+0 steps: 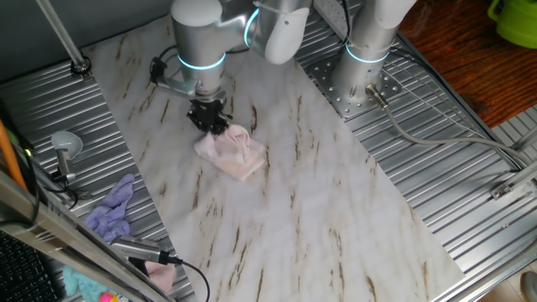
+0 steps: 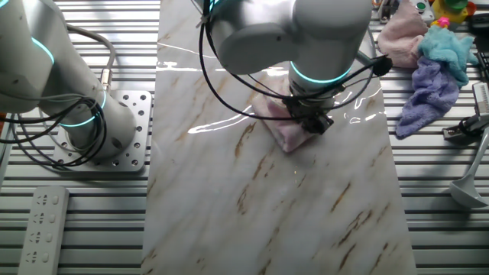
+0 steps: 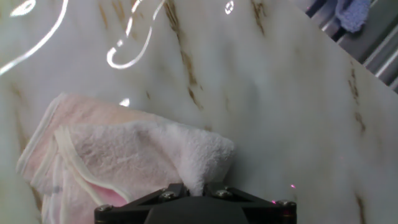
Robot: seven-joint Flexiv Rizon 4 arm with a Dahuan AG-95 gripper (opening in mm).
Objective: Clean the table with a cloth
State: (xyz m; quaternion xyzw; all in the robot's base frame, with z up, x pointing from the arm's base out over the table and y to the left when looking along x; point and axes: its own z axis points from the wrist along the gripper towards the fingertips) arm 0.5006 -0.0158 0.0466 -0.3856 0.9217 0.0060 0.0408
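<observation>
My black two-finger gripper was pinched narrow on a corner of the small pale pink soft cloth, a fold of it bunched up between my fingers. The rest of the cloth lay crumpled on the large white marble-patterned table, towards its upper middle. A lavender-purple rag sat on the ribbed grey metal beside the sheet.

Silver-grey arm, cyan rings, black claw
</observation>
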